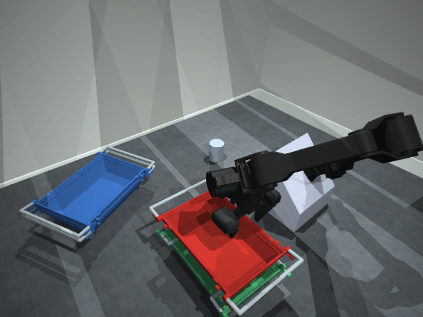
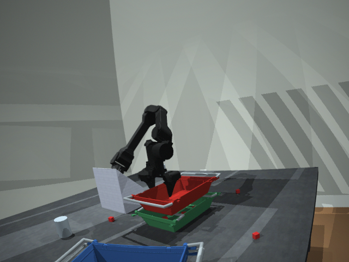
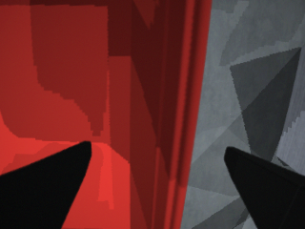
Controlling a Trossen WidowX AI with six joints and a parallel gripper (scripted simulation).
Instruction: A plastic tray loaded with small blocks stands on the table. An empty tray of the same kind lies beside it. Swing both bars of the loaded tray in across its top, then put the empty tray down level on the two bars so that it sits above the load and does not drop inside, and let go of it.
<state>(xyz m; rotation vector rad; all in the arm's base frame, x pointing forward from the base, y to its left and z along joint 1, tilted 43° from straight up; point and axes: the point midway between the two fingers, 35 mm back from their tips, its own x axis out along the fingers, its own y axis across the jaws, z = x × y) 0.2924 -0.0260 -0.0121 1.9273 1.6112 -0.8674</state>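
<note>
end effector (image 1: 246,223) (image 2: 161,191) (image 3: 160,151) stands wide open with nothing between its fingers, one finger over the inside of the red tray (image 1: 235,264) (image 2: 192,195) (image 3: 196,81) and the other outside its long side, so the wall lies in the gap between them. the red tray sits above the green tray (image 1: 193,263) (image 2: 189,217), looking about level and not dropped inside; its own pale bars (image 1: 269,285) (image 2: 148,203) reach out past its ends. a pale bar of the green tray (image 1: 168,238) (image 2: 177,217) shows near its end, under the red one. the green tray stands on the counter (image 1: 129,273) (image 2: 225,225). how the red tray bears on both bars below, i cannot tell.

a blue tray (image 1: 98,191) (image 2: 138,251) with pale bars stands apart. a pale cylinder (image 1: 216,150) (image 2: 62,227) is upright on the counter, and a pale angular block (image 1: 308,205) (image 2: 109,190) stands near the stacked trays. three loose red cubes (image 2: 111,219) (image 2: 238,191) (image 2: 256,235) lie around them.
</note>
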